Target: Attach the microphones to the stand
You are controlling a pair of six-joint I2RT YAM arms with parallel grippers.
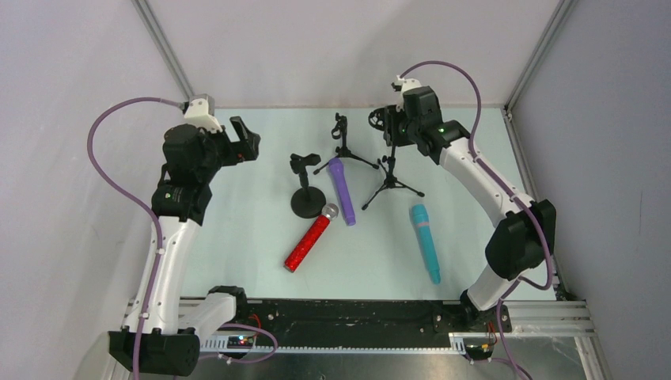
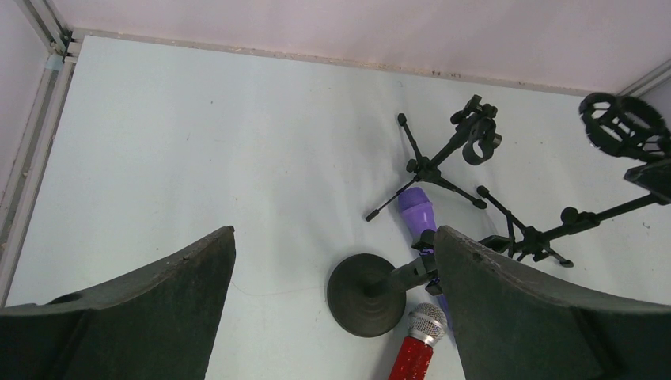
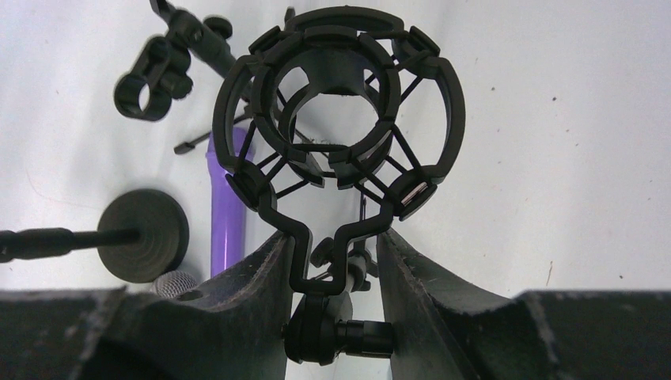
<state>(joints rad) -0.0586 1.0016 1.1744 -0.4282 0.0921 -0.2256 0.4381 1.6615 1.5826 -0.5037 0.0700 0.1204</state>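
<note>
Three microphones lie on the table: a glittery red one (image 1: 310,240) with a silver mesh head, a purple one (image 1: 342,190) and a teal one (image 1: 425,241). A round-base stand (image 1: 307,198), a small tripod stand with a clip (image 1: 342,142) and a tripod stand with a cage-like shock mount (image 1: 392,170) are set up between them. My right gripper (image 3: 332,245) is shut on the neck of the shock mount (image 3: 340,119), at the top of that tripod. My left gripper (image 2: 334,231) hangs open above the bare back left of the table, holding nothing.
The purple microphone (image 2: 415,207) lies between the legs of the two tripods (image 2: 443,154), its tail beside the red microphone's head (image 2: 427,323). Metal frame rails (image 1: 162,39) and grey walls bound the table at the back and sides.
</note>
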